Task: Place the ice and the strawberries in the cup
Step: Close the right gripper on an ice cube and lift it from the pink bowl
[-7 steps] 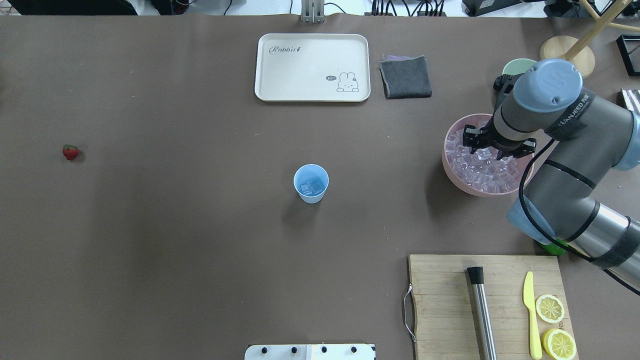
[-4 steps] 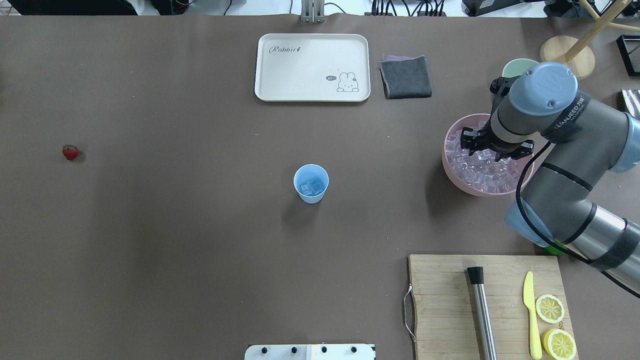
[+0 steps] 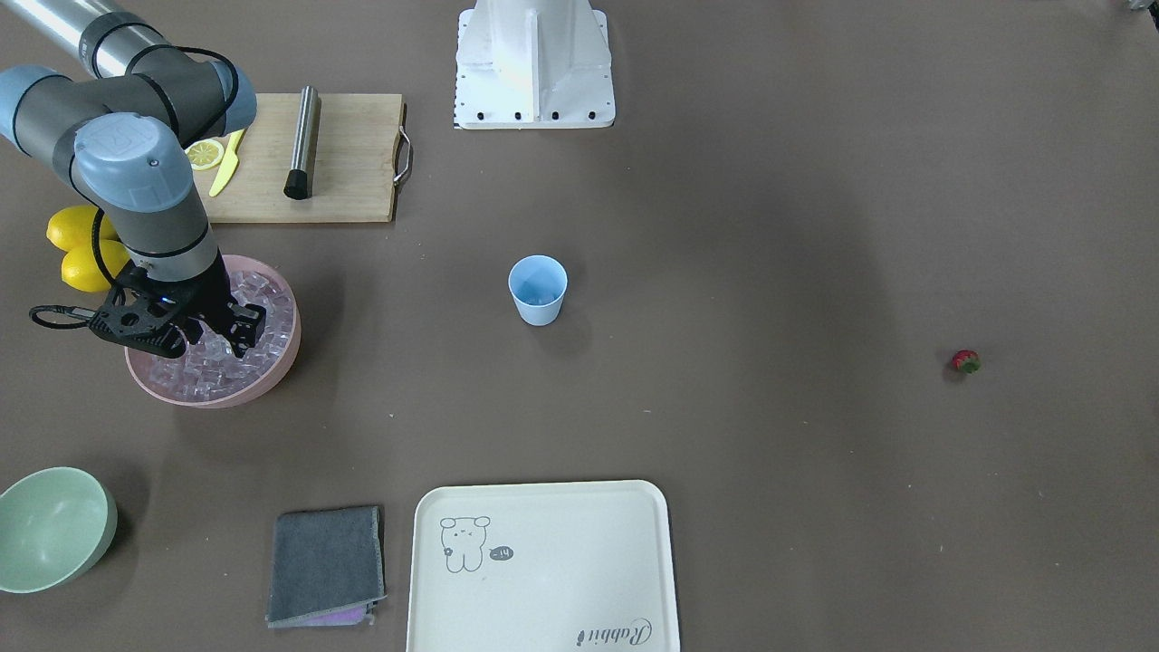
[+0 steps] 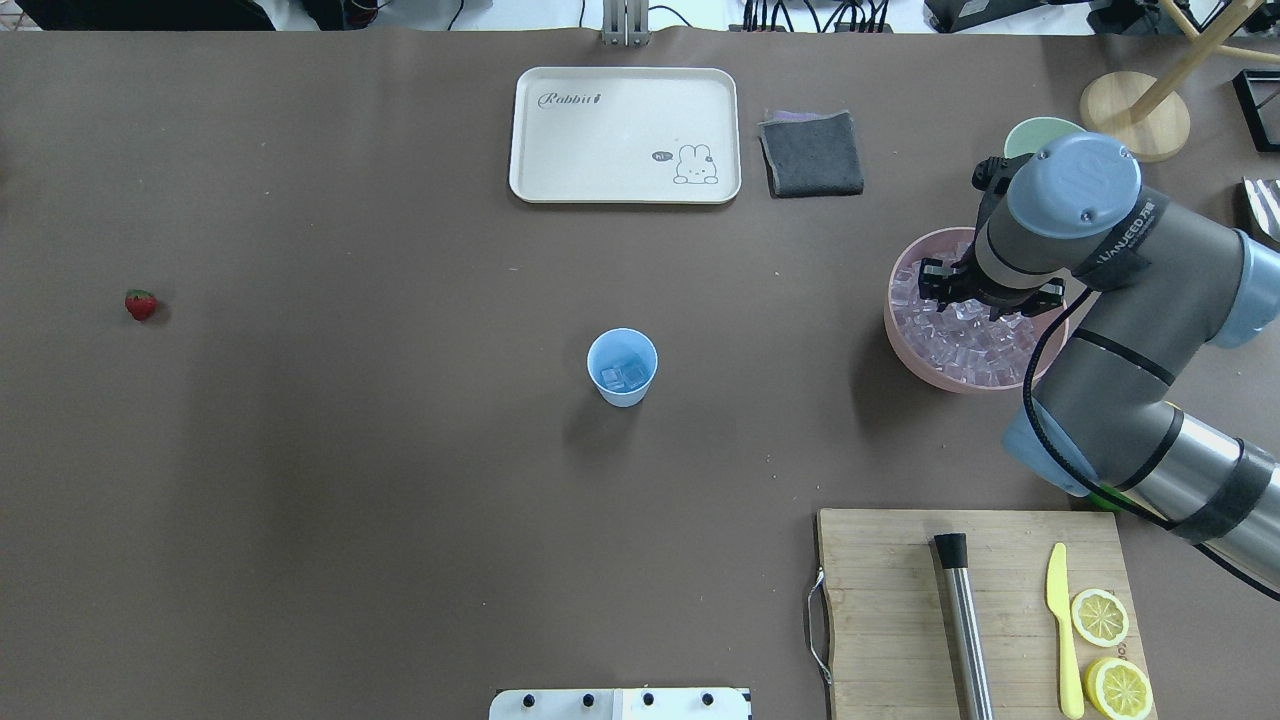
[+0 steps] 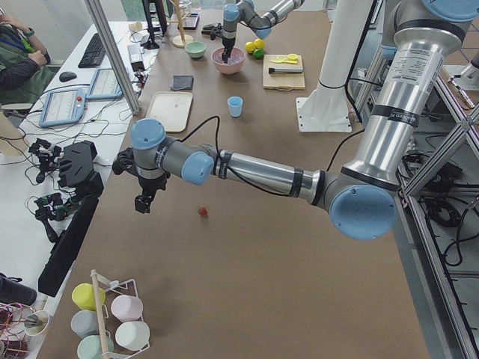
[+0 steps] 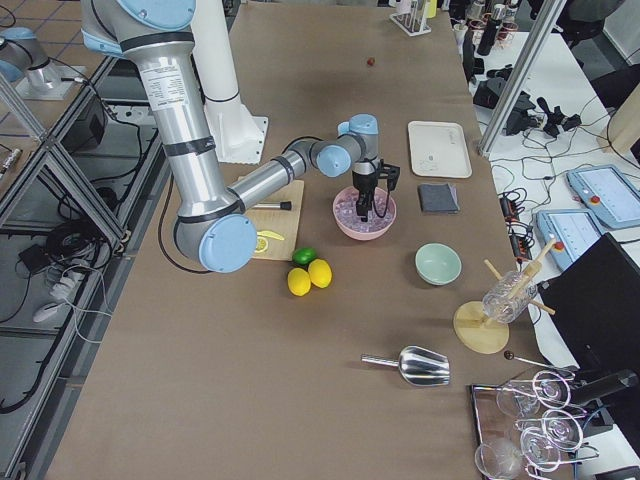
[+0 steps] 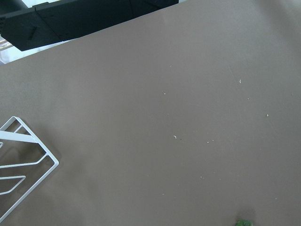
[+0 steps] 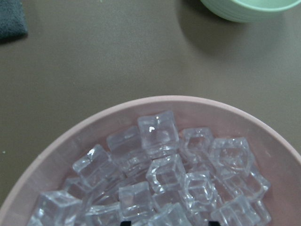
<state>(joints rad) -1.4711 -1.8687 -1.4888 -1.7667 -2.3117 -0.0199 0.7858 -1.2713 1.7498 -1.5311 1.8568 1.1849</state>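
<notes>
The light-blue cup (image 4: 622,366) stands mid-table with a few ice cubes in its bottom; it also shows in the front view (image 3: 538,289). Many ice cubes (image 4: 960,340) fill the pink bowl (image 4: 900,345) at the right. My right gripper (image 4: 975,298) points down into this ice, fingers apart and open, with nothing visibly held; it also shows in the front view (image 3: 206,337). The right wrist view shows the ice (image 8: 160,169) close up. The strawberry (image 4: 141,304) lies far left on the table. My left gripper (image 5: 142,203) hovers near the strawberry (image 5: 202,212); I cannot tell its state.
A cream tray (image 4: 625,135) and a grey cloth (image 4: 812,153) lie at the far side. A pale green bowl (image 3: 50,525) sits beyond the pink bowl. A cutting board (image 4: 900,600) holds a metal muddler, a yellow knife and lemon slices. Lemons (image 3: 77,244) lie nearby.
My right wrist has shifted slightly left and farther over the pink bowl, with the gripper still down in the ice. Cup and strawberry have not moved.
</notes>
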